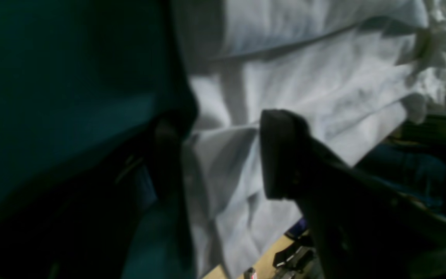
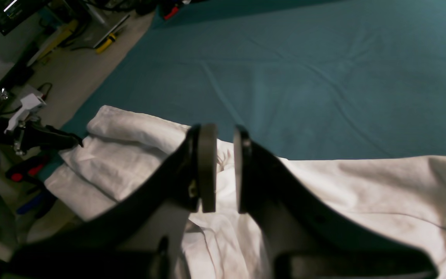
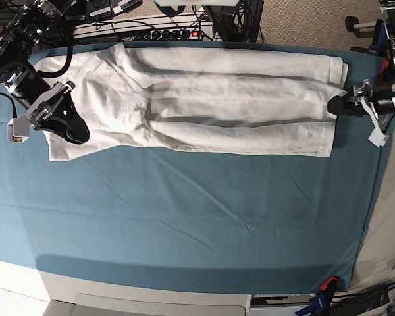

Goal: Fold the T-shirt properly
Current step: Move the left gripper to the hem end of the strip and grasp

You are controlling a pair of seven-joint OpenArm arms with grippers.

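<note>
The white T-shirt [image 3: 210, 105] lies stretched lengthwise along the far side of the teal table cloth [image 3: 197, 217], its long sides folded in. At the shirt's left end in the base view, my right gripper [image 3: 71, 128] hovers above the cloth. In the right wrist view its pads [image 2: 207, 166] stand a narrow gap apart with creased white cloth [image 2: 130, 162] below them. My left gripper [image 3: 336, 105] is at the shirt's right end. In the left wrist view its jaws are wide apart, and the left gripper [image 1: 223, 155] straddles the edge of the cloth [image 1: 316, 89].
A power strip and cables [image 3: 151, 29] run beyond the table's far edge. Tools and cables litter the floor [image 2: 52, 58] beside the table. The cloth's right edge [image 3: 372, 197] drops off close to my left arm.
</note>
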